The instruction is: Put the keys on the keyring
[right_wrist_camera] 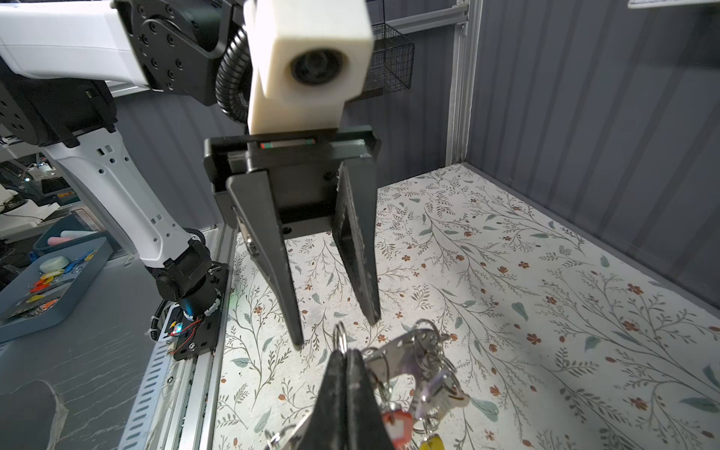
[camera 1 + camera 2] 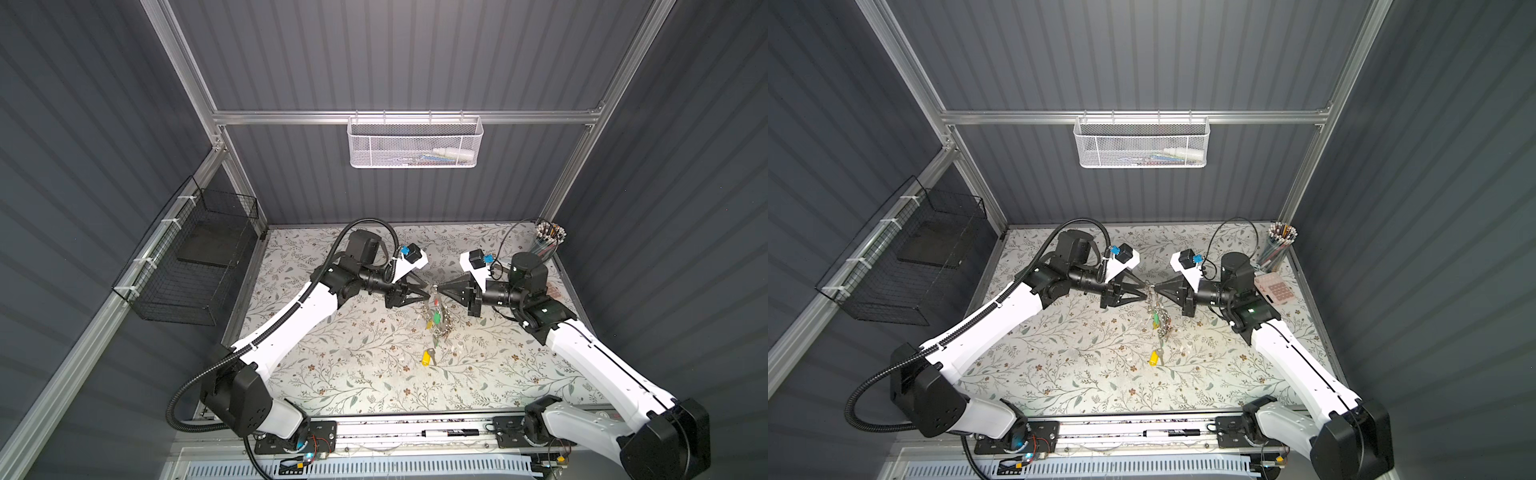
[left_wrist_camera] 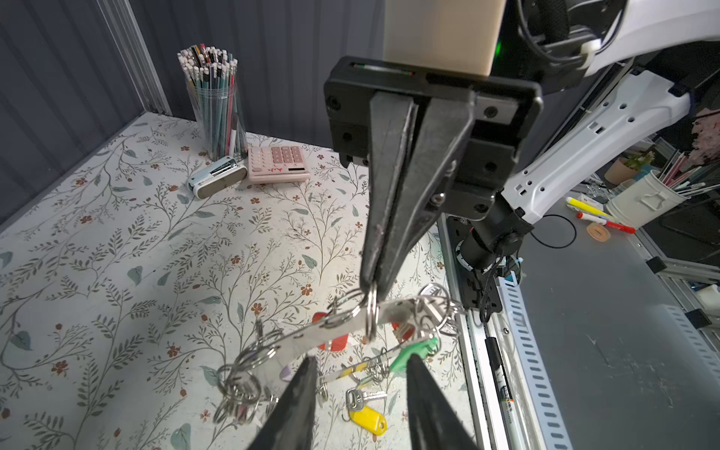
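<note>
The keyring [image 3: 339,331] is a flat grey hoop hung with several small split rings, and it hangs in the air above the table's middle [image 2: 436,311] [image 2: 1158,313]. My right gripper [image 1: 345,352] [image 3: 370,284] is shut on one split ring [image 1: 340,337] at the hoop's top. Keys with a green tag [image 3: 415,352] and a red tag [image 1: 395,422] dangle from it. My left gripper [image 3: 362,357] [image 1: 336,331] stands open, tips facing the right one and just short of that ring, holding nothing. A yellow-tagged key [image 3: 368,419] [image 2: 427,357] lies loose on the table below.
A cup of pencils [image 3: 212,105], a pink calculator [image 3: 278,163] and a small white device [image 3: 216,181] stand at the back right. A marker [image 2: 451,433] lies on the front rail. A black wire basket [image 2: 195,266] hangs left and a white mesh basket [image 2: 415,143] on the back wall.
</note>
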